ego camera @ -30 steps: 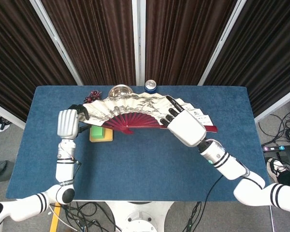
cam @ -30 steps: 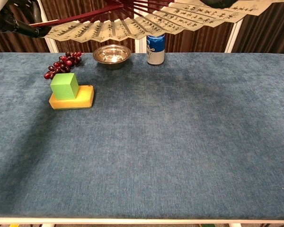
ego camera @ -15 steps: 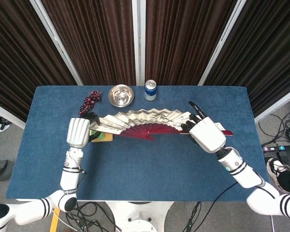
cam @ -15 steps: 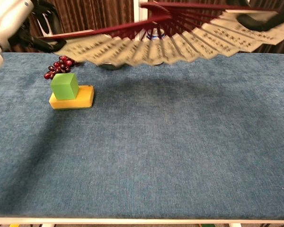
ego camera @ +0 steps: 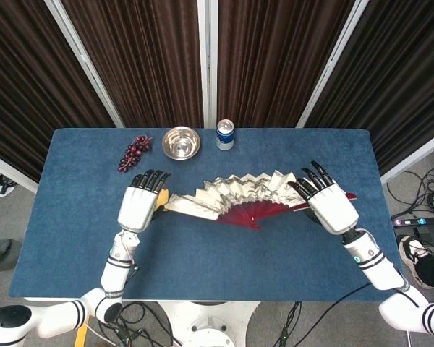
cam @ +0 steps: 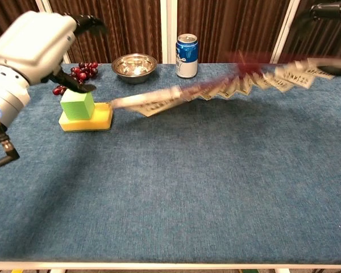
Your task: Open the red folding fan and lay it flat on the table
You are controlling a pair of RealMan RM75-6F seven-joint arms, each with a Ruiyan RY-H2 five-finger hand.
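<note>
The red folding fan point(ego camera: 239, 199) is spread open in an arc across the middle of the blue table point(ego camera: 217, 267), with pale printed paper over dark red ribs. In the chest view the fan point(cam: 216, 91) is motion-blurred and slopes down to the left, its left tip beside the yellow sponge. My left hand point(ego camera: 139, 206) hovers just left of the fan's left end with fingers spread, holding nothing; in the chest view the left hand point(cam: 37, 45) is well clear of the paper. My right hand point(ego camera: 329, 206) sits over the fan's right end, fingers splayed apart. Only its dark fingertips point(cam: 329, 10) show in the chest view.
A green cube point(cam: 78, 103) sits on a yellow sponge point(cam: 88, 120) under my left hand. Red grapes point(ego camera: 134, 152), a metal bowl point(ego camera: 181, 142) and a blue can point(ego camera: 225, 134) stand along the far edge.
The open fan has come down and toward me from above the bowl and can. Both hands moved with it and have spread their fingers, letting go of the fan's ends.
</note>
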